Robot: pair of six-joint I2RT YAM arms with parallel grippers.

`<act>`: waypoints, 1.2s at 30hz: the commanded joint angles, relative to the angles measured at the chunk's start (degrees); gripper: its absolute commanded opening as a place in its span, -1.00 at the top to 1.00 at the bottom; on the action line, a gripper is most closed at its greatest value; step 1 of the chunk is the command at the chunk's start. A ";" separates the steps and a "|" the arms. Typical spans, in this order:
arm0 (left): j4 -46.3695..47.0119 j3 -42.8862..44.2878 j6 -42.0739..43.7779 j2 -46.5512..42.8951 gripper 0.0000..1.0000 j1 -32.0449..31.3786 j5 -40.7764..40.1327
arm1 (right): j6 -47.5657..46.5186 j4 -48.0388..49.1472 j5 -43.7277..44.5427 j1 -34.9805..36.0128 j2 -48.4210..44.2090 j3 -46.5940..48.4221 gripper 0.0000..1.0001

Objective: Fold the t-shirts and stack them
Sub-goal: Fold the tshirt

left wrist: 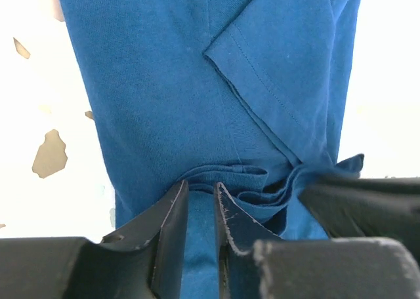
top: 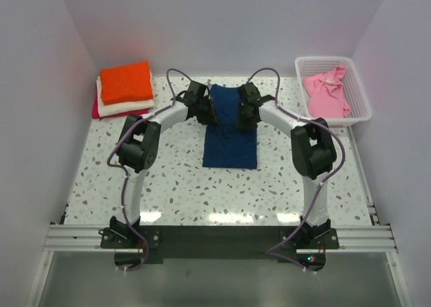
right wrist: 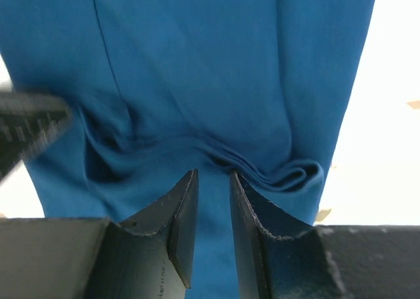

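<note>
Folded tee stack (top: 124,90) far-left on counter (top: 168,192); long tee (top: 231,149) centre; basket (top: 361,95) far-right, crumpled tee (top: 326,95) inside.

No text, labels, brands, numbers or signs can be read in any view. The navy t-shirt (top: 230,145) shows only plain cloth with nothing legible on it.
</note>
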 commanded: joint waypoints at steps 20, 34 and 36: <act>6.14 -12.87 -0.12 -11.54 0.57 -1.24 0.52 | 0.51 0.19 0.96 -3.09 -5.73 1.40 0.31; 3.67 -9.69 0.76 -4.85 0.64 0.78 -7.31 | -0.90 1.77 0.87 -5.28 0.32 -1.42 0.31; 4.02 -11.44 -0.12 -5.38 0.64 1.04 -8.72 | -0.63 1.43 0.26 -6.77 1.29 -1.51 0.31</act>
